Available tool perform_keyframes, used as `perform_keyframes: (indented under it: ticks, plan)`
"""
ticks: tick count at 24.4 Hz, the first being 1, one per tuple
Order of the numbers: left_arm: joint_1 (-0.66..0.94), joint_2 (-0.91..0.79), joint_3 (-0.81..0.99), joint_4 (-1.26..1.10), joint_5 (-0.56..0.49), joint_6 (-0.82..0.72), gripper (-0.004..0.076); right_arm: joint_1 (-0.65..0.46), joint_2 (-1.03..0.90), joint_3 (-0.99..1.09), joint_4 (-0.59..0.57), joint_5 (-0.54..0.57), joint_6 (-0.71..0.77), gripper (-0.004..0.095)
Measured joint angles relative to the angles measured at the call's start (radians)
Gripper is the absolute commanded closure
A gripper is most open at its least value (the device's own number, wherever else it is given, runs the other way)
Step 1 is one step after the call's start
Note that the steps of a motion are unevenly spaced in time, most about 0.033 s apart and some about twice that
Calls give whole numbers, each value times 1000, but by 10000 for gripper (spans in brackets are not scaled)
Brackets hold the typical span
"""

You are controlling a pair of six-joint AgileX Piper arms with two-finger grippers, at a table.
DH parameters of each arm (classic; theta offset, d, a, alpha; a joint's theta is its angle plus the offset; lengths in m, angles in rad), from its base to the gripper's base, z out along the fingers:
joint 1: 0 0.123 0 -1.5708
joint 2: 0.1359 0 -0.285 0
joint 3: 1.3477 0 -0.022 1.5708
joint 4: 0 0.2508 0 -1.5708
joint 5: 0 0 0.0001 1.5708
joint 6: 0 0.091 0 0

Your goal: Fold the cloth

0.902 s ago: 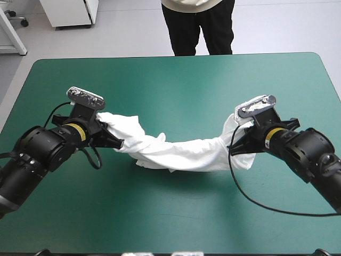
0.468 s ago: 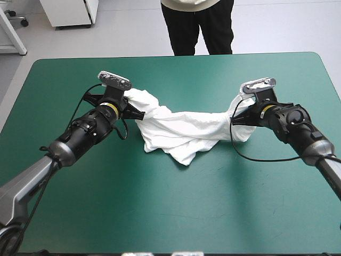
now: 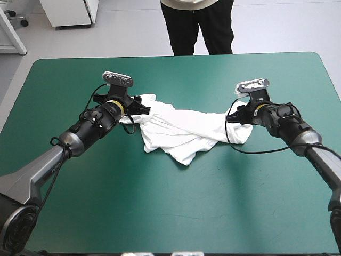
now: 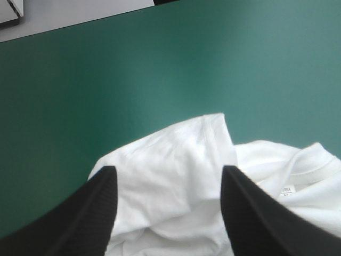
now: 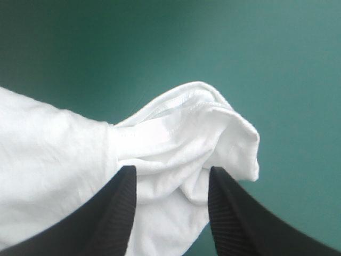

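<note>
T-shirt (image 3: 181, 130), white and rumpled, lies in a loose band across the middle of the table (image 3: 160, 213), well away from every edge, with the left gripper (image 3: 145, 108) at one end and the right gripper (image 3: 238, 114) at the other. Only the wrist views settle the fingers: both pairs stand apart, cloth lying loose between them, and the left wrist view alone shows the neck label (image 4: 287, 189) by the ribbed collar. Teal-green cover (image 3: 256, 181) spreads smooth around the heap, with pale floor (image 3: 133, 32) past the far edge.
</note>
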Motion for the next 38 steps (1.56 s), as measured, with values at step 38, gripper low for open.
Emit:
perform_keyframes:
  ticks: [38]
  plan:
    - [381, 275, -321, -957, 497, 853, 286, -79, -558, -157, 254, 586, -204, 463]
